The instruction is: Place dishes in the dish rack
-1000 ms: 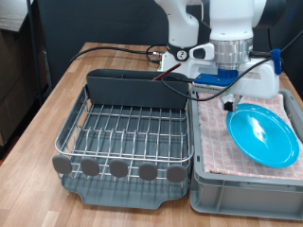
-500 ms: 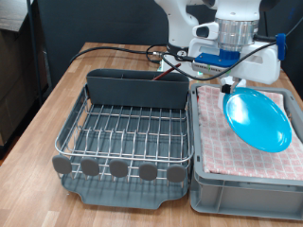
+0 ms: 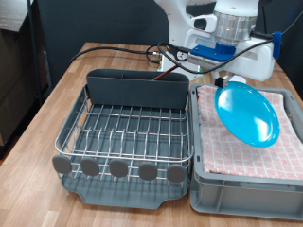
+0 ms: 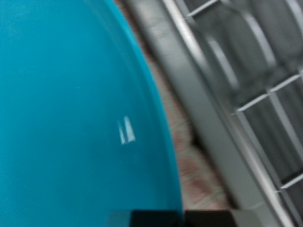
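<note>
The light-blue plate hangs tilted on edge above the cloth-lined crate, at the exterior view's right. My gripper is shut on the plate's upper rim, under the white wrist. The dish rack, a dark grey tray with a silver wire grid, stands to the exterior view's left of the plate with nothing on its wires. Its tall grey cutlery bin runs along the far side. In the wrist view the plate fills most of the picture, with the rack's wires beside it.
A grey crate lined with pink checked cloth lies under the plate, right against the rack. Round grey knobs line the rack's near edge. Black cables cross the wooden table behind the rack.
The plate was already held tilted over the cloth. It now hangs on edge in my gripper, higher and a little nearer the rack.
</note>
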Available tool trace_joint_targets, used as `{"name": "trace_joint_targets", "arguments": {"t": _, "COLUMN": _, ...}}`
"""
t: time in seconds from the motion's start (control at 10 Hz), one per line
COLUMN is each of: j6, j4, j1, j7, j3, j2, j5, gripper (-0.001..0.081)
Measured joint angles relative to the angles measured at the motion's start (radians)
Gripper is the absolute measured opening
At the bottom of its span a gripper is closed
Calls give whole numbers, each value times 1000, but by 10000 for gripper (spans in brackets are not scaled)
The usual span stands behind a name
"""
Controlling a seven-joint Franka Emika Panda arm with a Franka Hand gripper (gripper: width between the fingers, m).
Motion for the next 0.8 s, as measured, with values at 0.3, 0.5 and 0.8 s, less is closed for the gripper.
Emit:
{"name": "trace_joint_targets", "arguments": {"t": 0.3, "j6": -123, "j4": 37, "j1": -33, "j7": -62, "j3": -42, "j2": -26, "j5": -133, "gripper": 14}}
{"name": "trace_joint_targets", "arguments": {"t": 0.5, "j6": -191, "j4": 62, "j1": -56, "j7": -126, "j3": -70, "j2": -43, "j5": -227, "gripper": 14}}
{"name": "trace_joint_targets", "arguments": {"t": 0.8, "j6": -263, "j4": 112, "j1": -82, "j7": -296, "j3": -115, "j2": -62, "j5": -305, "gripper": 14}}
